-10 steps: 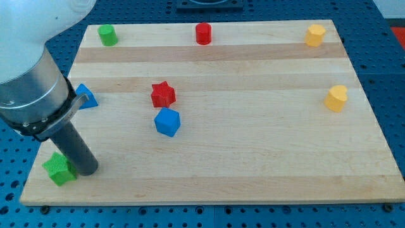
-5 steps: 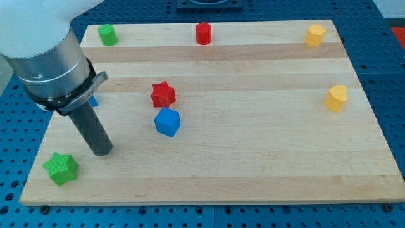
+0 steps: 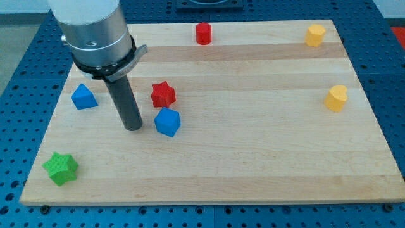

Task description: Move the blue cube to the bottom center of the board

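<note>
The blue cube point(image 3: 168, 121) sits on the wooden board point(image 3: 253, 158), left of centre. My tip point(image 3: 133, 127) rests on the board just to the cube's left, a small gap apart. The red star point(image 3: 162, 94) is just above the cube, close to the rod's right side.
A blue triangular block point(image 3: 83, 97) lies at the left. A green star point(image 3: 61, 168) is at the bottom left corner. A red cylinder point(image 3: 202, 33) is at the top centre. Two yellow blocks are at the right, one at the top corner point(image 3: 314, 35) and one lower point(image 3: 336, 98).
My tip has moved right and up, from beside the green star to just left of the blue cube. The arm now hides the green block at the top left. No block moved.
</note>
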